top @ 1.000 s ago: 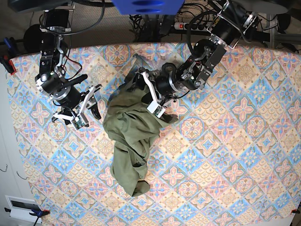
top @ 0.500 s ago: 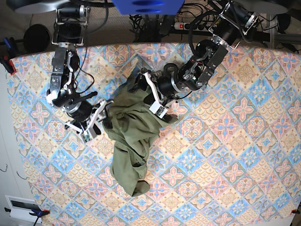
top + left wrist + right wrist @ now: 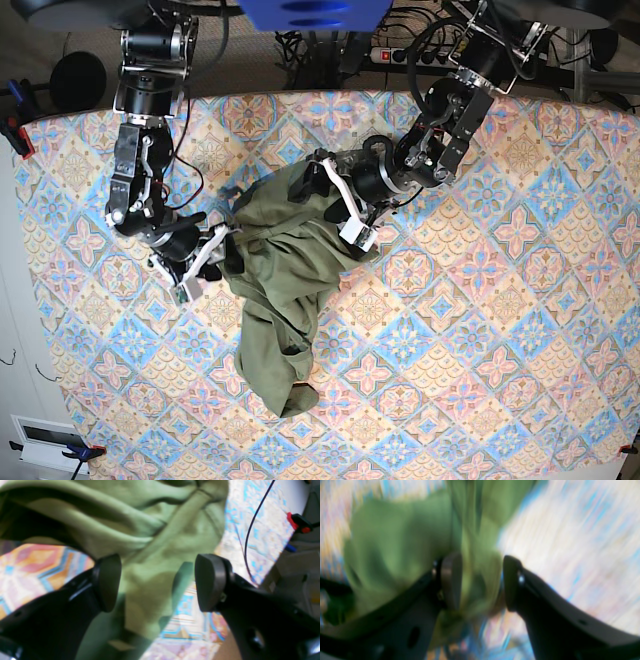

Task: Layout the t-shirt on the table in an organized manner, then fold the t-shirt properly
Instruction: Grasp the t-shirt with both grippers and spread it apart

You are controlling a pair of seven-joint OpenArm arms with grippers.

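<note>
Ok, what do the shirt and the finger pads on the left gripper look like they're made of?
The t-shirt looks like soft matte knit, probably cotton: it drapes in loose folds, with a stitched hem band. The left gripper's fingers carry smooth, dull dark grey pads, likely rubber or moulded plastic; the blur leaves that open.

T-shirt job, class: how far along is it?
Done: nothing yet; the t-shirt lies crumpled on the table. In hand: the left hand is open over cloth, and the right hand is at the shirt's edge, its grip unclear. Left: spreading flat, then folding.
</note>
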